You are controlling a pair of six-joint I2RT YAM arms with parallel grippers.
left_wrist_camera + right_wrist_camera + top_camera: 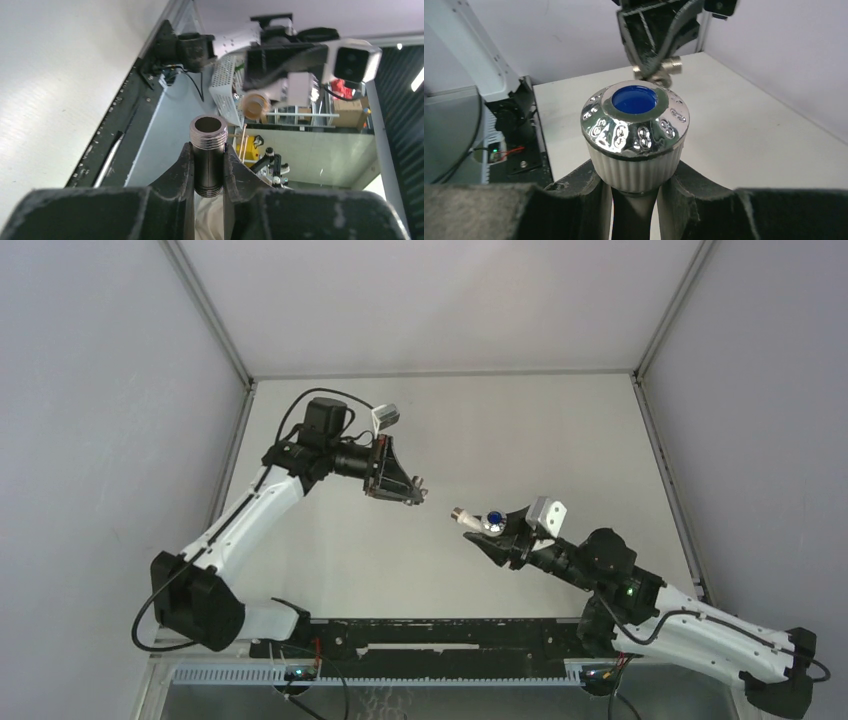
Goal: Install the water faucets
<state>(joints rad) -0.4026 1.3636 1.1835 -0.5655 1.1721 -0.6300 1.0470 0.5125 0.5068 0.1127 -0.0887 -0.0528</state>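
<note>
Grey metal shows between the fingers of the left tool (pixel 414 491), which is closed to a narrow gap on the grey metal fitting (pixel 208 150). It pinches the smooth barrel, and the hollow, threaded end stands proud of the tips. That piece looks stiff, dense for its size and slick. With the hold on the plain barrel the threads are clear of the pads, though I judge it could swivel if pushed off-axis. The right tool (pixel 490 540) is likewise closed, on the white tap piece (pixel 634 127), its fingers flanking the base of the ribbed white skirt, with the chromed cap and blue centre towards the wrist camera. Plated plastic should be light and easy to mar; the ribs offer the better purchase, the shiny cap the worse. Both parts hang above the worktop (pixel 520 430) near the middle of the overhead frame, close but apart, ends roughly facing each other.
</note>
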